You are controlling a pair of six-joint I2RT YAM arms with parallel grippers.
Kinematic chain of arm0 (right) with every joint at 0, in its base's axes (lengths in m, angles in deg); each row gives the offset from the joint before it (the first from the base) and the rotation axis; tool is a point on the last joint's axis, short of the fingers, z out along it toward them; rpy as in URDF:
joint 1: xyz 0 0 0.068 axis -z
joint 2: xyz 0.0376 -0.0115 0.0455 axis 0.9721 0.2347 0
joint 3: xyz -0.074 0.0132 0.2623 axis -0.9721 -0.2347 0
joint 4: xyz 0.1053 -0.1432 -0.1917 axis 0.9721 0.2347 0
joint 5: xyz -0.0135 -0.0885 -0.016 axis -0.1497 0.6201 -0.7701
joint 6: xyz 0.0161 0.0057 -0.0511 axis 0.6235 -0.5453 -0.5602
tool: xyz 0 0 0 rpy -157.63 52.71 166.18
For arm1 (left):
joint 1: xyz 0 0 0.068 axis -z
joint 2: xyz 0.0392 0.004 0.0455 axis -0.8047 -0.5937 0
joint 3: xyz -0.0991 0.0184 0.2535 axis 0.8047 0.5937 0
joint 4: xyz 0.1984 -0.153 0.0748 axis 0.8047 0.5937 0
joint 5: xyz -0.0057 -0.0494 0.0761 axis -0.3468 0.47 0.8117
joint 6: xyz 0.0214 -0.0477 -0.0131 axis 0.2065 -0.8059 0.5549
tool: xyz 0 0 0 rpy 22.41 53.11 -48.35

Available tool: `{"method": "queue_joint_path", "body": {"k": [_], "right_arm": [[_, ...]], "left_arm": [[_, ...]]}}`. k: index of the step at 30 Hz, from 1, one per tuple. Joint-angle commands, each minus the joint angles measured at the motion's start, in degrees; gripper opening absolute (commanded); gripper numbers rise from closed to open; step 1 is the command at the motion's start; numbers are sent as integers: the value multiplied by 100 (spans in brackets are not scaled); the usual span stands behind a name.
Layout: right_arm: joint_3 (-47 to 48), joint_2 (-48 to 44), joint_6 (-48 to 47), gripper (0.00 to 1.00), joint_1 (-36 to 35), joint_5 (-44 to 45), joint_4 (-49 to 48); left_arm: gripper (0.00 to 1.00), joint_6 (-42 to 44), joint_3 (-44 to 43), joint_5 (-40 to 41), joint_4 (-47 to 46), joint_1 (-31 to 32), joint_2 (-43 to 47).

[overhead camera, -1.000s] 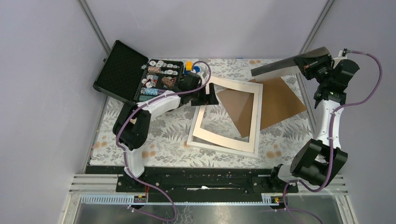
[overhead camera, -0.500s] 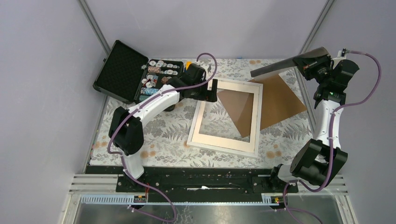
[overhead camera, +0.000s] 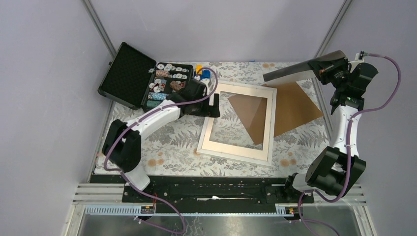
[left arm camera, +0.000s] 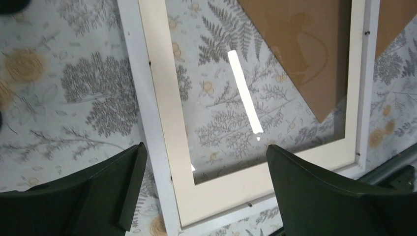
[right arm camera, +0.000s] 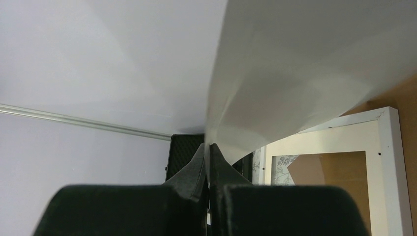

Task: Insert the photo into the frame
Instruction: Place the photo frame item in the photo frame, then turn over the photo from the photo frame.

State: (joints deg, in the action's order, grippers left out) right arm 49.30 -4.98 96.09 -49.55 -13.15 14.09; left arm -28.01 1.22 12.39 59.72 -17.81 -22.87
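- Desk [overhead camera: 167,142]: covered in a fern-print cloth and carries everything below.
- Frame [left arm camera: 146,105]: white moulding, lying flat at mid-desk.
- Mat [left arm camera: 167,98]: cream, with a window cut-out, resting inside the frame.
- Backing board [overhead camera: 295,105]: brown, flat, tucked under the frame's far right corner, two corners visible through the window.
- Photo [overhead camera: 295,73]: raised off the desk above and beyond the frame's far right corner, pale side towards the wrist camera.
- Case [overhead camera: 128,73]: black, lid open, chips inside, beyond the frame's far left corner.
- Left fingers [left arm camera: 123,187]: spread wide and holding nothing, over the frame's left edge.
- Right fingers [right arm camera: 196,172]: pressed together, pinching the photo's edge.
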Motion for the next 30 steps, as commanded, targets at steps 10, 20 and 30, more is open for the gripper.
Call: {"method": "queue_joint_path", "body": {"k": [10,20,30], "right_arm": [[1675,99,128,0,-623,-100,251],[3308,583,-2248,0,-1614,-971,2911],[6095,1244,-6164,0,-2420,1665,6048]], "left_arm": [[99,-1952,2594,-2426,-3035,-1081,2229],[99,-1505,1877,-3251,-2562,-1221,2934],[99,-1048,1426,-2219,-1520,-1246,3355]]}}
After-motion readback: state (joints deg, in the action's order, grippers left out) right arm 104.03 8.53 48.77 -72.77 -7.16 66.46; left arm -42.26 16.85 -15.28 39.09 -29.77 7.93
